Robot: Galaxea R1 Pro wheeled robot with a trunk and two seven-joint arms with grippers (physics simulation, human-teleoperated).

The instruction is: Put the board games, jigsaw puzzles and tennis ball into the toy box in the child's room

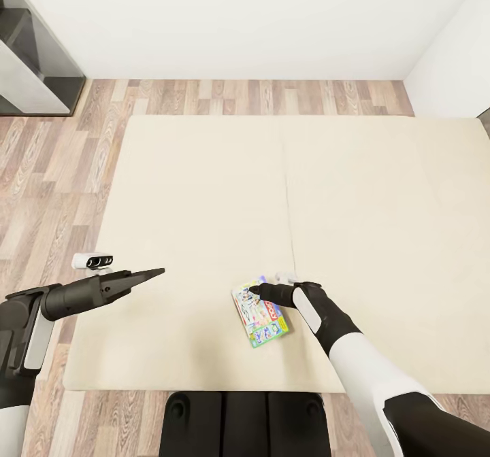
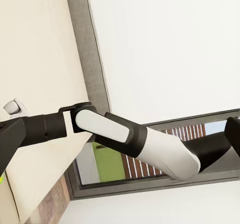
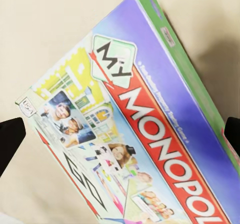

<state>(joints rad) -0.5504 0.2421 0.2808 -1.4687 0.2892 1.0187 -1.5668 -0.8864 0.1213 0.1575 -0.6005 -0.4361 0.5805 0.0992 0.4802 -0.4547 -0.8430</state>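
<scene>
Both arms are built from glossy white shells joined by black segments. Left gripper (image 1: 146, 275) is finished in matte black, tapering to a point. Right gripper (image 1: 262, 291) is black too. A black base block is seen at the head view's bottom edge.

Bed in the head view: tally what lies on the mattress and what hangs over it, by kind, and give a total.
Board games: 1, the Monopoly box lying flat on the bed.
Robot tools: 2, the left tool over the mattress edge, the right tool at the box.
White objects too small to identify: 1, beside the right tool.
Total: 4.
</scene>
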